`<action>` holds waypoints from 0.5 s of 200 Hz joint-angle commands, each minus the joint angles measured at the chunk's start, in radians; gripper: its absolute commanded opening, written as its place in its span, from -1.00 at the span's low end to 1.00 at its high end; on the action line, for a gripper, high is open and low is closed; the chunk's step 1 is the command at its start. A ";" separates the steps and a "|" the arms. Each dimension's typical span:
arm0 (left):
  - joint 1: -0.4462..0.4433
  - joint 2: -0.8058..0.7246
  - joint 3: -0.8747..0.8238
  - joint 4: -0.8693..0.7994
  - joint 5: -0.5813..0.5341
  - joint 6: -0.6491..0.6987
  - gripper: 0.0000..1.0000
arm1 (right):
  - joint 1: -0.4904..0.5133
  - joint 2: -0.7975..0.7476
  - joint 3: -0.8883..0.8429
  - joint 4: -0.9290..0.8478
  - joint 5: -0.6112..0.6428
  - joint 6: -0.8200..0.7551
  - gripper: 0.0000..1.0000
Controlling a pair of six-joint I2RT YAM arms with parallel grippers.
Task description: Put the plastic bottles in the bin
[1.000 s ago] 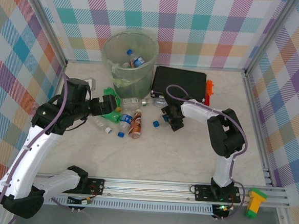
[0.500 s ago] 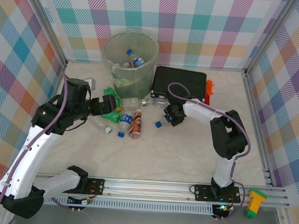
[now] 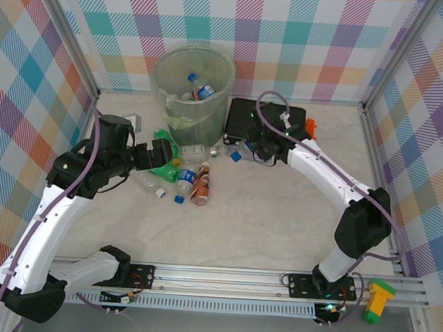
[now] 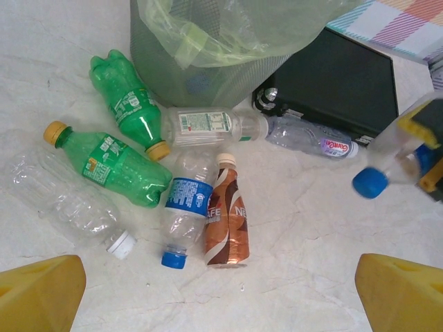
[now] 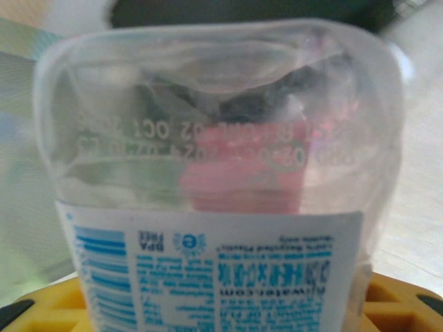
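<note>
Start nearest you: the loose bottles [image 4: 225,218] lie on the table at the bin's near foot, and they can wait. The step in hand is the clear blue-capped bottle [image 3: 236,156] in your right gripper [image 3: 255,148]. It sits just in front of the black case [image 3: 282,118], with the bin [image 3: 166,82] beyond it to the left. Lift it well above the rim before you swing left, so the cap clears the liner bag. Let go only once the whole bottle hangs over the opening. A low pass could nudge the bin, I judge.

The left gripper [image 4: 221,304] hovers over the loose pile with its jaws spread wide, holding nothing. The right jaws are partly closed, pinching the bottle's body between the yellow pads [image 5: 394,297].
</note>
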State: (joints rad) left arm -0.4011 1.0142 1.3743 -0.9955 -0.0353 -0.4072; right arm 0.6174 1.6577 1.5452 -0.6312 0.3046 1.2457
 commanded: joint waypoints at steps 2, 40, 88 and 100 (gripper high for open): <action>-0.007 0.001 0.036 -0.016 -0.005 -0.013 0.99 | 0.014 -0.013 0.135 0.003 0.057 -0.154 0.07; -0.007 0.005 0.049 -0.014 -0.005 -0.020 0.99 | 0.025 0.081 0.375 0.021 0.053 -0.294 0.07; -0.007 0.005 0.077 -0.025 0.000 -0.029 0.99 | 0.027 0.257 0.662 0.079 0.030 -0.422 0.06; -0.007 0.005 0.089 -0.023 -0.003 -0.033 0.99 | 0.028 0.310 0.735 0.094 0.027 -0.441 0.05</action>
State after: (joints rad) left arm -0.4011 1.0199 1.4170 -0.9974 -0.0380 -0.4286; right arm 0.6365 1.8809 2.1651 -0.5831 0.3374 0.9066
